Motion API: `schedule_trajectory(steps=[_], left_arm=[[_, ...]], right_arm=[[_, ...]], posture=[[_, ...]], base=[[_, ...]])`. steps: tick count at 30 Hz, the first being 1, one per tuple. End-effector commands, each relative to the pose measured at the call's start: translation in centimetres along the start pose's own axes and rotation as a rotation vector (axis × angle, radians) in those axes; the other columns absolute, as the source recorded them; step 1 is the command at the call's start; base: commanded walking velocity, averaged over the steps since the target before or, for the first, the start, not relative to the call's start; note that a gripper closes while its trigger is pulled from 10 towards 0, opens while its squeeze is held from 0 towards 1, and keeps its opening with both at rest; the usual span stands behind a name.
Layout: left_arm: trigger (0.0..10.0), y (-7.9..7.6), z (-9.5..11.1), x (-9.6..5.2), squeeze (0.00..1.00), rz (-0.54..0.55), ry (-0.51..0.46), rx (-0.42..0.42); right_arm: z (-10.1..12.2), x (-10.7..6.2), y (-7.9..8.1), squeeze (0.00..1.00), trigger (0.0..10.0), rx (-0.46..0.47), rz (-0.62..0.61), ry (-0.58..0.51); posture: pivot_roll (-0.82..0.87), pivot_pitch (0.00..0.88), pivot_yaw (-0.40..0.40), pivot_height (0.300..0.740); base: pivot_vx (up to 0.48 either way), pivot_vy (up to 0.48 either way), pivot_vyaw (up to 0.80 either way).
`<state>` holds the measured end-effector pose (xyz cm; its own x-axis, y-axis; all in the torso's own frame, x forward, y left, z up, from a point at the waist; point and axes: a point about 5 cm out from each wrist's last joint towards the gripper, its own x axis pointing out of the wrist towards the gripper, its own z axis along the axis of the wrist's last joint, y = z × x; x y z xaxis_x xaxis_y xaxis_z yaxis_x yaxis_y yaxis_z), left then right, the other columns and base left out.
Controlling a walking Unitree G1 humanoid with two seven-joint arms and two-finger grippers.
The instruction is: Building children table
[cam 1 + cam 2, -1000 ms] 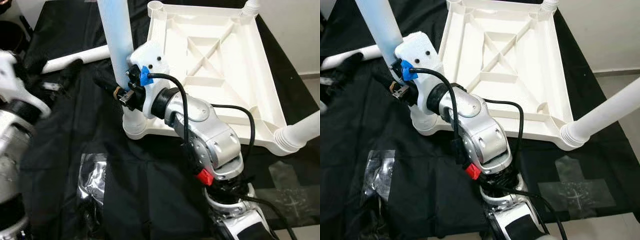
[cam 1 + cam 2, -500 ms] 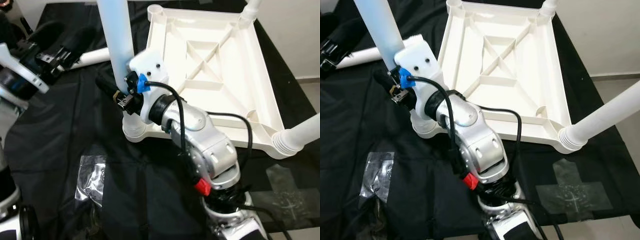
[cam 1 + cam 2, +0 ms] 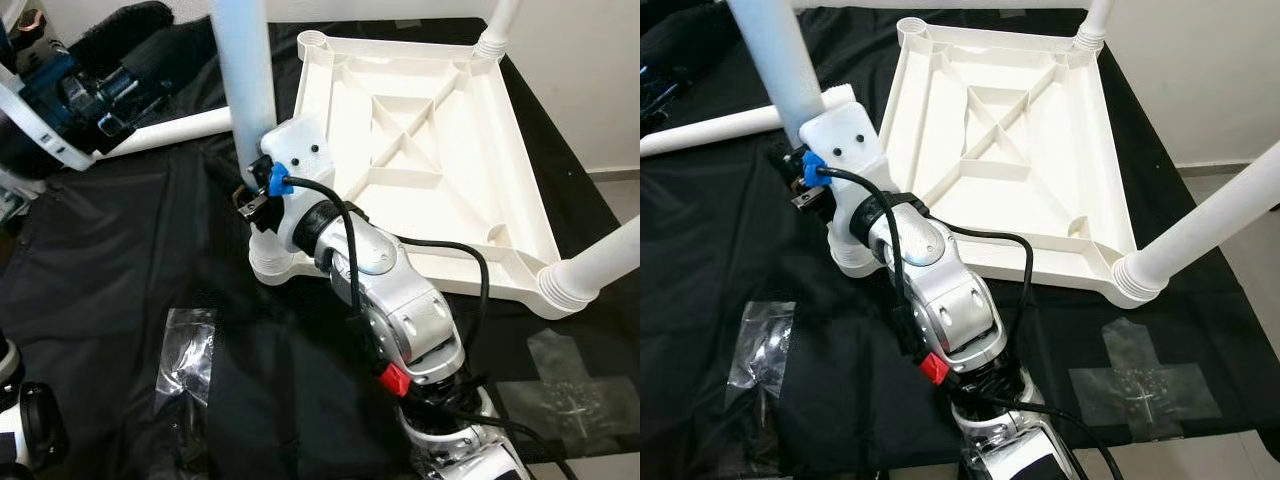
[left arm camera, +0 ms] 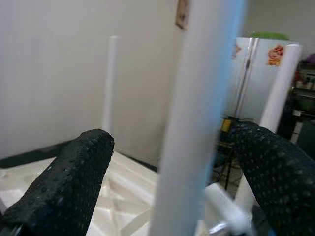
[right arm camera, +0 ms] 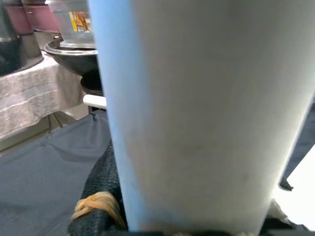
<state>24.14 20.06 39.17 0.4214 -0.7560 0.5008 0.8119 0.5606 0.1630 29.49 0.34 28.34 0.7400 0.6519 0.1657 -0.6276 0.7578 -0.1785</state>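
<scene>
The white table top (image 3: 430, 150) lies upside down on a black cloth (image 3: 110, 290), ribs up, with legs standing from three of its corner sockets. The near-left table leg (image 3: 245, 80) rises from its socket (image 3: 270, 265), and the right gripper (image 3: 250, 195) clamps it low down, just above that socket. In the right wrist view the leg (image 5: 197, 108) sits between the fingers, one black finger (image 5: 101, 196) pressed against its side, so the fingers pinch the leg rather than meet.

The left gripper (image 4: 177, 162) is raised off to the far left of the table top. Its two fingers (image 4: 64, 187) are spread wide, and in the left wrist view the upright leg stands in the gap between them, touching neither pad. A loose table leg (image 3: 170, 130) lies flat on the cloth just beside that gripper. A clear plastic bag (image 3: 185, 355) lies on the cloth, near the right arm's elbow and well apart from both sets of fingers.
</scene>
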Motion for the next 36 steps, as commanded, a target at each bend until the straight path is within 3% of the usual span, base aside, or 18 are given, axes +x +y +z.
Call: schedule_trajectory(steps=[1, 8, 12, 24, 25, 36], left_arm=[[10.0, -0.7, -0.2, 0.1, 0.0, -0.031, 0.038, 0.015], [10.0, -1.3, -1.7, 0.6, 0.0, -0.024, 0.13, 0.075], [10.0, -0.5, -2.3, 1.9, 0.0, 0.078, 0.185, 0.163], [10.0, -0.4, -2.0, 3.3, 0.0, 0.115, 0.138, 0.183], [0.0, -0.5, -2.1, 3.4, 0.0, 0.11, 0.135, 0.171], [0.0, -0.8, -2.4, 3.6, 0.0, 0.074, 0.166, 0.166]], right_arm=[[-4.6, 0.0, -0.3, 0.0, 10.0, 0.098, -0.073, 0.202], [-4.6, 0.3, -0.5, 0.0, 10.0, 0.111, -0.091, 0.191], [-4.5, 0.4, 0.0, 0.0, 10.0, 0.111, -0.067, 0.187], [-4.4, 0.7, 0.1, 0.0, 10.0, 0.115, -0.065, 0.174], [-4.4, 0.7, 0.1, 0.0, 10.0, 0.115, -0.065, 0.174], [-4.1, 0.8, 0.2, 0.0, 10.0, 0.112, -0.051, 0.167]], posture=[[0.05, 0.289, -0.017, 0.74], [0.05, 0.29, -0.02, 0.74], [0.05, 0.289, -0.022, 0.74], [0.05, 0.288, -0.02, 0.74], [0.05, 0.288, -0.019, 0.74], [0.05, 0.288, -0.017, 0.74]], base=[[0.0, 0.0, 0.0], [0.0, 0.0, 0.0], [0.0, 0.0, 0.0], [0.0, 0.0, 0.0], [0.0, 0.0, 0.0], [0.0, 0.0, 0.0]])
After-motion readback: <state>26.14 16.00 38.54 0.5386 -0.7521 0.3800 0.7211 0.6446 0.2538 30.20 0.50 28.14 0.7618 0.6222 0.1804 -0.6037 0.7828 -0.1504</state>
